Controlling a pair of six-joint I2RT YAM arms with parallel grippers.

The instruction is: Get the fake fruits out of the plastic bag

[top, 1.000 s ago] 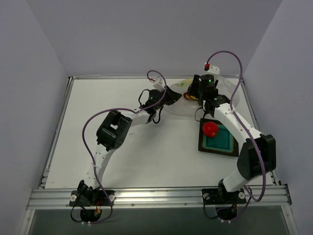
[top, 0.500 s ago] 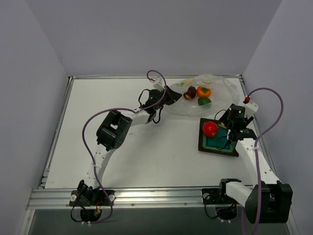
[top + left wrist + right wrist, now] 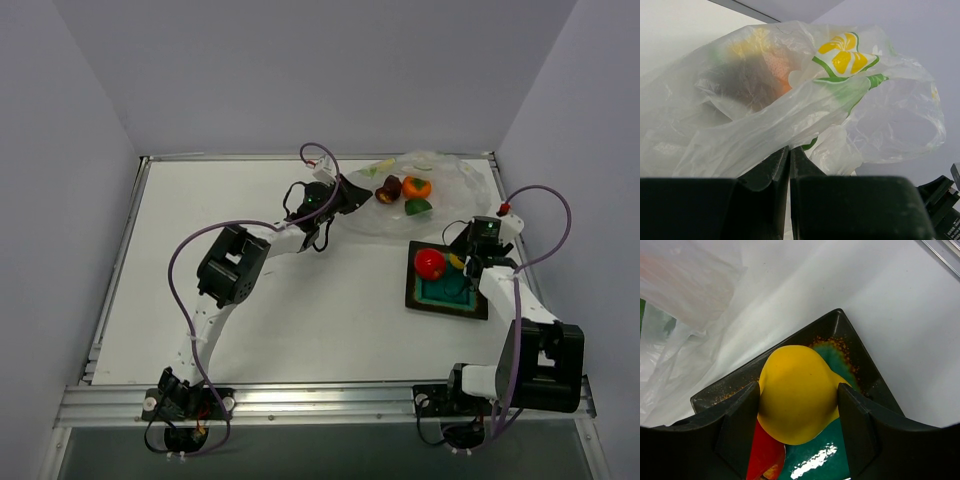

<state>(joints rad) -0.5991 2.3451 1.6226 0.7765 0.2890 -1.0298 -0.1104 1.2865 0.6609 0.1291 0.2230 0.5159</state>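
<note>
The right gripper (image 3: 462, 260) is clamped on a yellow fruit (image 3: 795, 385), a finger pressed to each side, over the dark tray (image 3: 852, 347) at the right of the top view. A red fruit (image 3: 430, 263) already lies in the tray's upper left corner, just beside the yellow one. The step in hand looks like the set-down: lower the fruit close to the teal floor, onto bare floor and not on top of the red fruit, then part the fingers slowly. The fruit is smooth and rounded, so it would likely roll if dropped from height, though the raised rim should stop it.

The left gripper (image 3: 789, 152) is closed, pinching a fold of the plastic bag (image 3: 450, 175) at upper centre; a firm pinch there should help keep the mouth reachable. Inside the film lie a dark red fruit (image 3: 388, 188), an orange fruit (image 3: 416, 187) and a green fruit (image 3: 419, 207), close together; these remain to be taken out.

The table (image 3: 250, 300) is flat and matt white; a metal rail (image 3: 320, 400) runs along its near edge; plain pale walls (image 3: 300, 70) close in the left, back and right.
</note>
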